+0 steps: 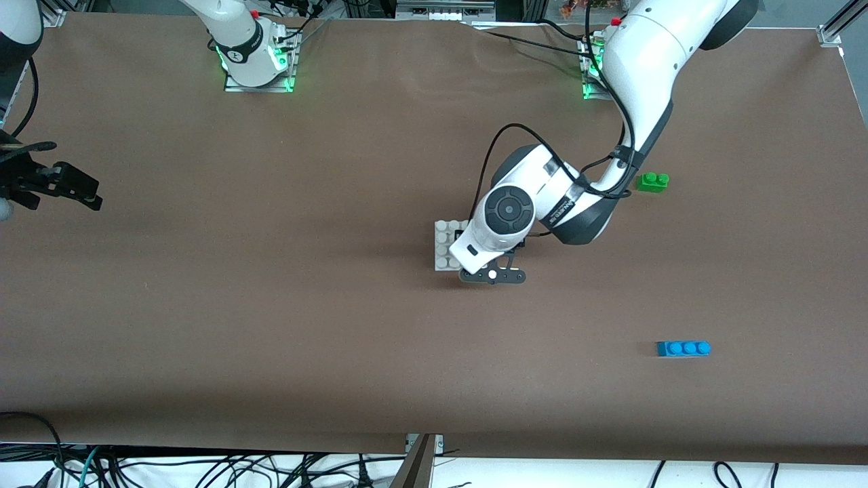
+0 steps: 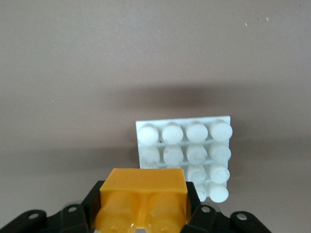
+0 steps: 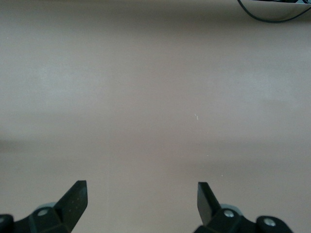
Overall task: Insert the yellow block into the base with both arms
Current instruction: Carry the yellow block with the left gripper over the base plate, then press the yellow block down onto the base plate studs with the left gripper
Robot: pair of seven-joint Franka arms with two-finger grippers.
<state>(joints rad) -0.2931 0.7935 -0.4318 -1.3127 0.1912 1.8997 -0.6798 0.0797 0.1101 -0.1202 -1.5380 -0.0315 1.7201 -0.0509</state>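
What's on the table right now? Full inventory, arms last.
yellow block: 1, yellow-orange, clamped in the left end effector, over the base's edge
base: 1, white studded plate, mid-table, partly covered by the left arm's wrist
green brick: 1, green, two studs, toward the left arm's end of the table, farther from the front camera than the base
blue brick: 1, blue, three studs, toward the left arm's end, nearer to the front camera than the base
table: 1, brown surface
left end effector: 1, black, shut on the yellow block, over the base
right end effector: 1, black, open, holds nothing, over bare table at the right arm's end; this arm waits
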